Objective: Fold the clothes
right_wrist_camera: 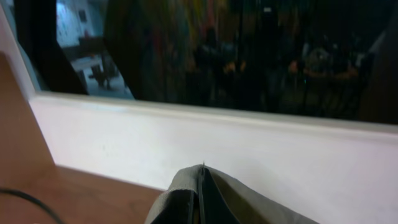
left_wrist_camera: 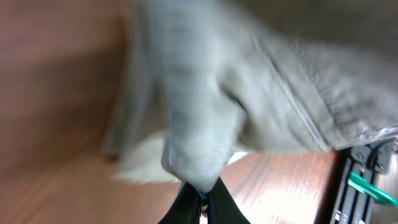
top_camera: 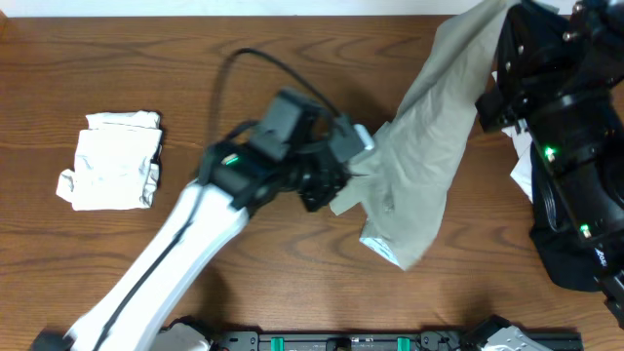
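A grey-green garment (top_camera: 429, 146) hangs stretched between my two arms, from the top right of the overhead view down to the table's middle. My left gripper (top_camera: 336, 180) is shut on its lower edge; the left wrist view shows cloth (left_wrist_camera: 205, 124) bunched above the closed fingers (left_wrist_camera: 200, 199). My right gripper (top_camera: 497, 58) is shut on the garment's upper end, lifted above the table; the right wrist view shows cloth (right_wrist_camera: 186, 196) draped over the closed jaws (right_wrist_camera: 200, 186). A folded white garment (top_camera: 112, 161) lies at the left.
The wooden table (top_camera: 292, 283) runs across the view. A black cable (top_camera: 258, 63) loops over the table behind the left arm. A white wall ledge (right_wrist_camera: 217, 143) lies beyond the far edge. A black rail (top_camera: 370, 341) lines the front edge.
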Controlling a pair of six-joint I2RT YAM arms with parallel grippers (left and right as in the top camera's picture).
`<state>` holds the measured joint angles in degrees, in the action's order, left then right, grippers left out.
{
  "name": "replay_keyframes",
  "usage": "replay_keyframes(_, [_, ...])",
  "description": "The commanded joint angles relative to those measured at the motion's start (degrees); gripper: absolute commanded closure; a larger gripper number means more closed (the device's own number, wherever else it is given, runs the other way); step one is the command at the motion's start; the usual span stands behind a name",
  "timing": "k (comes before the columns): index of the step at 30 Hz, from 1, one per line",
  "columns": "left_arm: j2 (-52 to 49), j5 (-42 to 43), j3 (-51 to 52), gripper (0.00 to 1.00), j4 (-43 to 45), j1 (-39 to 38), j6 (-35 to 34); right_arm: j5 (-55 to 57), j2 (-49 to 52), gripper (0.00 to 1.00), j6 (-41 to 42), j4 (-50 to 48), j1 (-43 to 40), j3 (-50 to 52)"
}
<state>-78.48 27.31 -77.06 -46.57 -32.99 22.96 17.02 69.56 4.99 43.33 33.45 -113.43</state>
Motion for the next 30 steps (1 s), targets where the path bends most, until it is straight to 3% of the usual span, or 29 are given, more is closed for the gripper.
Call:
replay_keyframes(1, [7.98, -7.63, 0.22, 0.94, -1.49, 2.36, -5.77, 2.8, -1.14, 0.99, 0.5, 3.48, -0.81, -0.57])
replay_keyframes(8, [22.69, -11.45, -1.88, 0.94, -5.29, 7.37, -11.74, 15.65, -4.09, 0.99, 1.79, 12.81, -0.81, -0.57])
replay_keyframes(13, [29.64, -15.58, -5.95, 0.94, -7.58, 8.55, -15.19, 16.15, -7.82, 0.99, 1.81, 15.89, -0.81, -0.59])
replay_keyframes(24, [32.52, -18.43, -23.65, 0.94, -20.59, 8.55, -15.54, 15.32, -16.85, 0.99, 5.86, 24.79, -0.81, -0.7])
replay_keyframes(30, [32.09, -22.67, -26.51, 0.94, -20.61, 8.55, -15.3, 16.7, -16.96, 0.99, 9.14, 30.4, -0.83, -1.33])
